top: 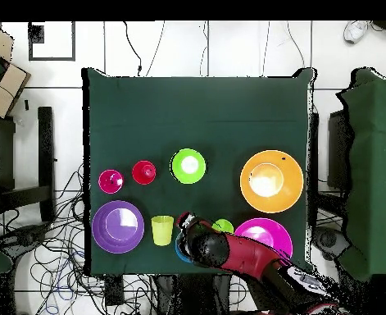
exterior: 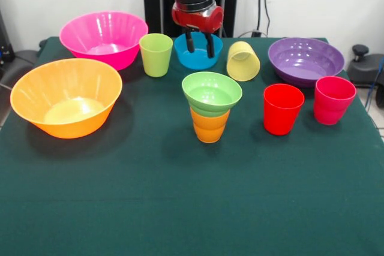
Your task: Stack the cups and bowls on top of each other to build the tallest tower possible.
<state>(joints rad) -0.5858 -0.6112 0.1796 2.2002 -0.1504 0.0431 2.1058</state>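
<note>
The tower stands mid-table: a ribbed orange cup [exterior: 209,126] with a light green bowl [exterior: 211,93] [top: 188,165] on top. My gripper [exterior: 200,45] [top: 183,222] is open, its two dark fingers hanging at the small blue bowl [exterior: 183,58] [top: 178,249] at the table's far side; whether they touch it I cannot tell. Beside that bowl stand a lime green cup [exterior: 156,54] and a pale yellow cup [exterior: 243,61] lying on its side. A red cup [exterior: 282,109] and a pink-red cup [exterior: 333,100] stand at the right.
A large orange bowl [exterior: 66,97] sits at the left with a large pink bowl [exterior: 103,37] behind it. A shallow purple bowl [exterior: 306,61] sits at the far right. The green cloth [exterior: 192,208] covers the table.
</note>
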